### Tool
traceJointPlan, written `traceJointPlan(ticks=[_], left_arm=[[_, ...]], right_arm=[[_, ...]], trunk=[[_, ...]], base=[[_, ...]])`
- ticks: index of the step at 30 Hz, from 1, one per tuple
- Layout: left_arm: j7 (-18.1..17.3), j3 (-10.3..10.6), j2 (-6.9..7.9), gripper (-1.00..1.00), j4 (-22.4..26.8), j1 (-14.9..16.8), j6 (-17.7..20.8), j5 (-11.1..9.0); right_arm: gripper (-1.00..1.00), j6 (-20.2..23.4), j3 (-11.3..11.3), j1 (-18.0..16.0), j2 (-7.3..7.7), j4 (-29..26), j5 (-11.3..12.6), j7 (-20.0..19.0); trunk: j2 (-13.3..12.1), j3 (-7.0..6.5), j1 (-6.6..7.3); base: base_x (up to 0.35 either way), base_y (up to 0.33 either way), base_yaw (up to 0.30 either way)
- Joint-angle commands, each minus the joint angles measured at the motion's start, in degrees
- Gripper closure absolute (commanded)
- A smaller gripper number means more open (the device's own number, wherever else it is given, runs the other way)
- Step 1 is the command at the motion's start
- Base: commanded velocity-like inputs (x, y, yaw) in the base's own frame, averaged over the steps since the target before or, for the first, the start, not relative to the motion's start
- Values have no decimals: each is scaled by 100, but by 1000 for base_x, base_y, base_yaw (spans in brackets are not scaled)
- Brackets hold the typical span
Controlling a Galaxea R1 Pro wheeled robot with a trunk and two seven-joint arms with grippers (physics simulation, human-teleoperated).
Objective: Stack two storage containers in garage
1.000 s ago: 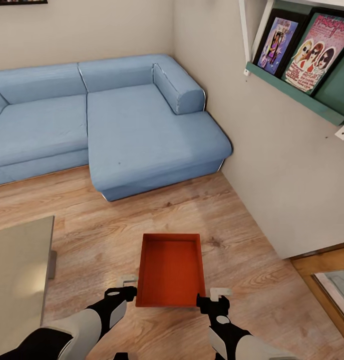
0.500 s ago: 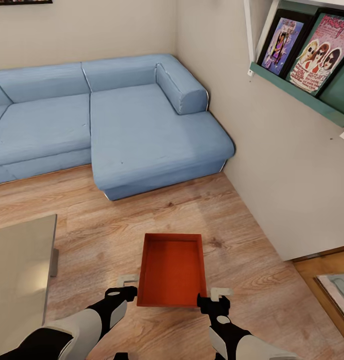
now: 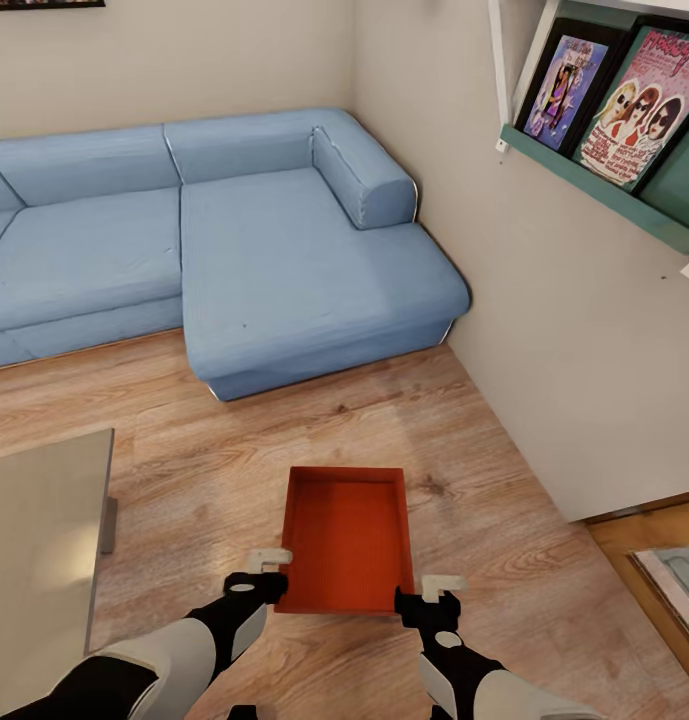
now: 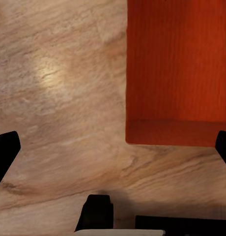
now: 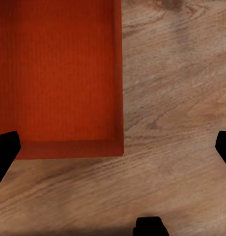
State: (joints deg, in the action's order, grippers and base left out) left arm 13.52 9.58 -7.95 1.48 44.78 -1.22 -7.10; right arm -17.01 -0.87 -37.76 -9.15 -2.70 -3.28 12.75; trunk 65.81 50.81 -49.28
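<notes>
One red-orange storage container (image 3: pixel 347 535) sits on the light wood floor of the living room, just ahead of me, open side up and empty. At its near left corner is my left gripper (image 3: pixel 267 562), and my right gripper (image 3: pixel 439 588) is by the near right corner. In the left wrist view the container (image 4: pixel 177 73) has one near corner between the wide-spread fingers of the left gripper (image 4: pixel 113 152). From the right wrist, the container (image 5: pixel 59 73) likewise has its other near corner inside the span of the right gripper (image 5: pixel 113 147). Both grippers are open and hold nothing.
A blue corner sofa (image 3: pixel 284 240) fills the far side. A low grey table (image 3: pixel 34 540) stands at the near left. A pale wall (image 3: pixel 584 350) with a teal shelf of framed posters (image 3: pixel 604 110) juts in on the right, with an opening (image 3: pixel 654 560) beyond its corner.
The view shifted slightly at first. My left gripper has since moved right, closing in on the container's near left corner. The right gripper and the container have stayed put.
</notes>
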Motion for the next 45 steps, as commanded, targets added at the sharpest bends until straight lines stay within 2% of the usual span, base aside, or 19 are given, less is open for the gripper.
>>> traceJointPlan(ticks=[1,6,19,22,24,31,36,45], left_arm=[[20,48,-6,-100,-5,3,-21,-2],[17,40,5,-100,-13,4,-33,58],[32,30,14,-100,-41,4,-91,17],[19,27,23,-100,-94,4,-107,-21],[19,27,28,-100,-113,4,-112,-65],[42,20,-10,-100,-119,4,-115,-79],[45,10,-21,-100,-108,4,-115,-75],[56,5,-23,-100,-65,4,-115,-70]], right_arm=[[-100,-12,-10,-3,7,6,-40,-17],[-100,-11,-9,-3,38,6,-48,-91],[-100,-22,-9,-3,46,6,-47,-257],[-100,-188,-13,-3,78,6,-3,-256],[-100,-370,-17,-3,170,6,24,-257],[-100,-440,-10,-3,185,6,-11,-254],[-100,-380,-8,-3,180,6,-9,-242],[-100,79,-25,-3,185,-65,-4,-214]], trunk=[[2,3,0],[2,3,0],[2,3,0],[2,3,0],[2,3,0],[2,3,0],[2,3,0],[2,3,0]], base=[[0,0,0],[0,0,0],[0,0,0],[0,0,0],[0,0,0],[0,0,0],[0,0,0],[0,0,0]])
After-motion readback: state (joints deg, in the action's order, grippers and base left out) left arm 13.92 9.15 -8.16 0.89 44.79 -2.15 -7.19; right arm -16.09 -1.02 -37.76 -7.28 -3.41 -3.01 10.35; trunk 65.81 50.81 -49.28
